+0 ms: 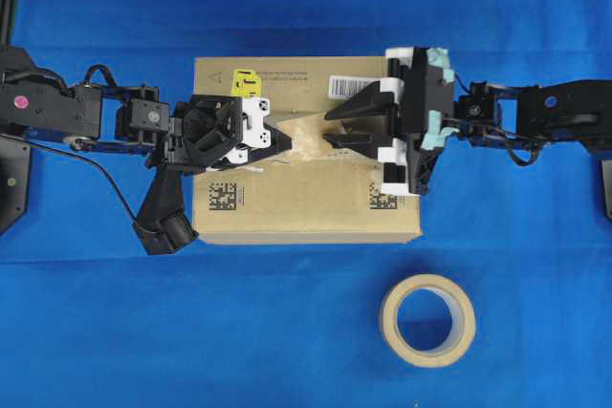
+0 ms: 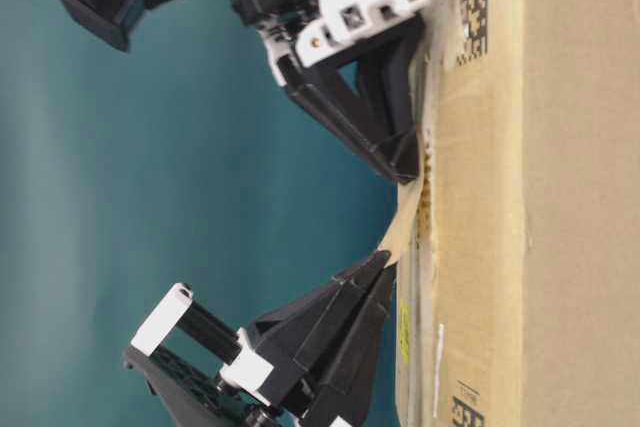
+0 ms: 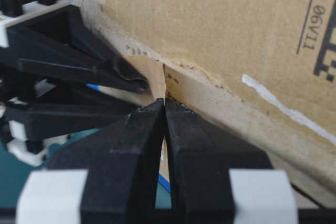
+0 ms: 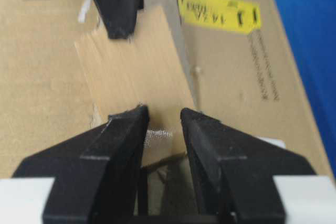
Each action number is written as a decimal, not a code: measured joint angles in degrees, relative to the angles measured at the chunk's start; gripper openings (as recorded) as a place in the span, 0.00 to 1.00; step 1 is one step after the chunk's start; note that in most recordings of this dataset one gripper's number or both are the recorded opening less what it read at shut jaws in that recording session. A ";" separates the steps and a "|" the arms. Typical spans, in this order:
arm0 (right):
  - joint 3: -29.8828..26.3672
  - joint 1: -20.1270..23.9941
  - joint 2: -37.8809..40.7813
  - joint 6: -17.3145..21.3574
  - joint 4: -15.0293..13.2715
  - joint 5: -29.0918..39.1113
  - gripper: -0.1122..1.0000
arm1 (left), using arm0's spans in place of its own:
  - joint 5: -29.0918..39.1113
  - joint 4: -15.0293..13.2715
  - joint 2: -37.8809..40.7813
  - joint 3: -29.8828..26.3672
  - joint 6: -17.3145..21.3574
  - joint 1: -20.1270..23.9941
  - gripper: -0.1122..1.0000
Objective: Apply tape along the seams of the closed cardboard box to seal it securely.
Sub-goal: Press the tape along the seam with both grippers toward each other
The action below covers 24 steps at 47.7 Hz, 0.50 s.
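left gripper pinches 1 end of the small tan paper tape piece, lifted over the dark flap seam of the brown cardboard box. right gripper spread wide at the far end. judgement: press the free end flat, centred on seam.

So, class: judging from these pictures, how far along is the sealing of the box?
Done: the left gripper is shut on the tape, held over the cardboard box. In hand: the right gripper stands open over the tape's free end. Left: pressing it flat along the seam; the tape roll lies aside.
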 measured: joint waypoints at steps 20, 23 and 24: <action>-0.35 0.00 0.35 0.26 0.35 1.93 0.46 | 1.49 -0.09 0.00 0.00 -0.88 0.35 0.10; -0.35 0.00 0.35 0.18 0.26 2.02 0.46 | 1.58 -0.09 0.00 0.00 -0.97 0.26 0.10; -0.35 0.00 0.35 0.18 0.35 2.02 0.46 | 1.67 -0.09 0.00 0.00 -0.97 0.26 0.10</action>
